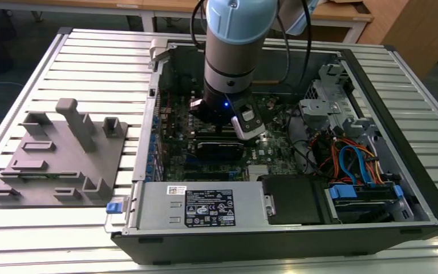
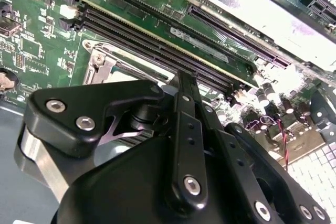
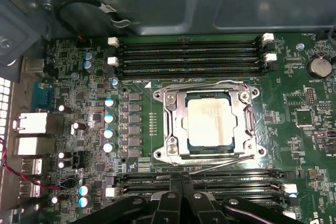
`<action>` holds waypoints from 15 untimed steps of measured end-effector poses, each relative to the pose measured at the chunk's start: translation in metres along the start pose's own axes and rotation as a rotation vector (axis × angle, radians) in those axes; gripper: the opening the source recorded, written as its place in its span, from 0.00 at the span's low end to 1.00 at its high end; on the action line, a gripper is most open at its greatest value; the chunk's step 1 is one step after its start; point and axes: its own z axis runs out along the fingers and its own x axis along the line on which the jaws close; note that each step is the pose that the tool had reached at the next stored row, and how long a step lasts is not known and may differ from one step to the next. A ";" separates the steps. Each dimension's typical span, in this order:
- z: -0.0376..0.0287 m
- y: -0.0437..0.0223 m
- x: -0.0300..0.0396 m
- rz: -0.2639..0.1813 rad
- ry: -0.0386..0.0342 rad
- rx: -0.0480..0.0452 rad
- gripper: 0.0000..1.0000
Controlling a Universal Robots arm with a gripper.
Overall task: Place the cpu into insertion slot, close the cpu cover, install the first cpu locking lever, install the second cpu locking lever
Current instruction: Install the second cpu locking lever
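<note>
— Black fingertips of the gripper [image 3: 182, 179] are sitting pressed together with nothing between them, in both wrist views.

— What are they reaching for?

— They are hovering just beside one locking lever [image 3: 226, 167], the wire running between the cpu cover [image 3: 176, 124] and the memory slots [image 3: 231, 182].

— And the cpu [image 3: 209, 121]?

— It is lying flat in the insertion slot [image 3: 210, 151], with the cover lying closed around it. I judge the lever steps are in hand. The far lever [image 3: 210, 83] is lying along the cover's opposite edge; I cannot tell whether either is hooked.

— So what is the move asking for?

— Probably a firm press down and sideways under the catch, without scraping the motherboard [image 3: 294, 145].

— Surroundings?

— In the exterior view the arm [image 1: 230, 51] is standing inside the computer case [image 1: 424, 188], with the power supply [image 1: 203, 205] at six o'clock and a grey fixture tray [image 1: 52, 165] at nine o'clock.
</note>
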 end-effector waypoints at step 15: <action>-0.0020 0.0009 0.0000 0.000 0.0008 -0.0027 0.11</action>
